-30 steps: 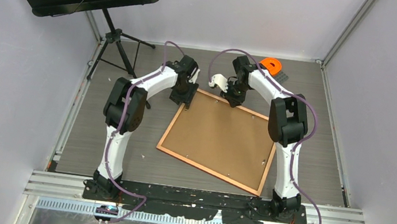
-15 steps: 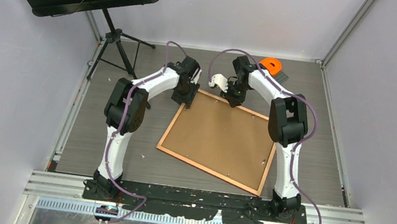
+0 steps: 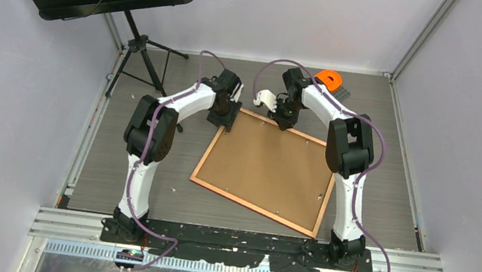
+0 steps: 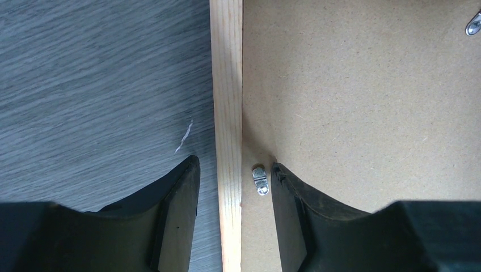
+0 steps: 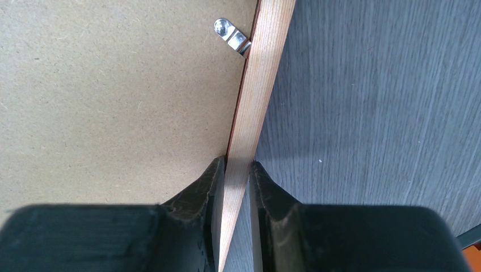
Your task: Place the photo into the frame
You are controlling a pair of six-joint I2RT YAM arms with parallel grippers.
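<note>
One frame [image 5: 258, 102]: my right gripper [image 5: 236, 164] pinches its far rail, my left gripper [image 4: 233, 165] spread astride its side rail

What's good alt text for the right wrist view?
The right gripper is clamped on the thin wooden border of the frame, one finger on each side. Left of the border lies the brown backing board, with a small metal clip at the top against the border; right of it is grey wood-grain table.
</note>
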